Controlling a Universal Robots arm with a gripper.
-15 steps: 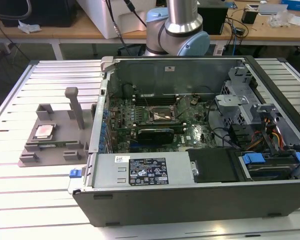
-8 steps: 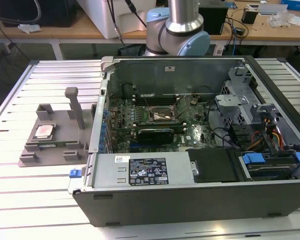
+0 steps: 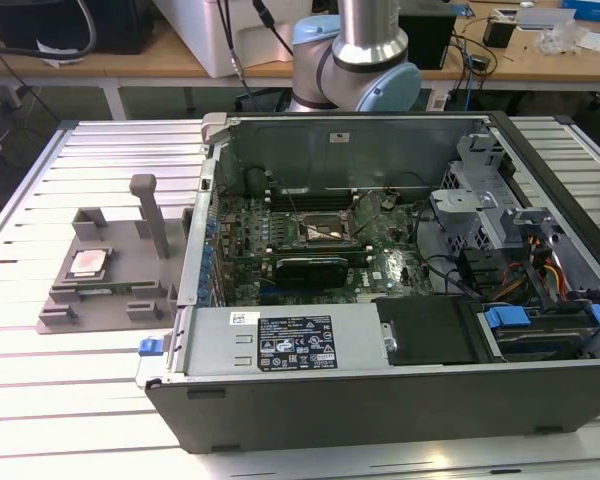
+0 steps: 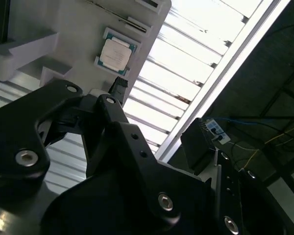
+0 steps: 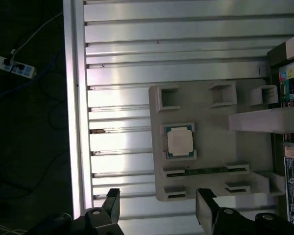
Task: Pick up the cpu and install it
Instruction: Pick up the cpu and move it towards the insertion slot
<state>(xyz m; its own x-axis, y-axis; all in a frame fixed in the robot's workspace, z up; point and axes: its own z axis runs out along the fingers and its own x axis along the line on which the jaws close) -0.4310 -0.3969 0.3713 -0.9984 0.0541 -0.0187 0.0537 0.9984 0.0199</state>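
Poised above a small flat square cpu with a silver-grey metal top plate, seated flat and plate-up in a recess of a pale grey plastic tray. Looking down in the first wrist view past the black two-fingered gripper, with the fingers spread wide and holding nothing. Well clear of the chip, touching neither it nor the tray.

Ahead of the fingertips lies the cpu, roughly on the midline between them and a little toward one finger. Being square, has no real long axis. Sits with its edges parallel to the tray's walls, and with one pair of edges parallel to the line from fingertip to fingertip, so squared up to the opening by the look of it.

In the exterior view, finding the same cpu on the tray, resting on the ribbed aluminium bench just beside an open grey computer case, on the exterior view's left of it. Well apart from the black motherboard socket with a metal frame inside that case. Not yet picked up, judging by this.
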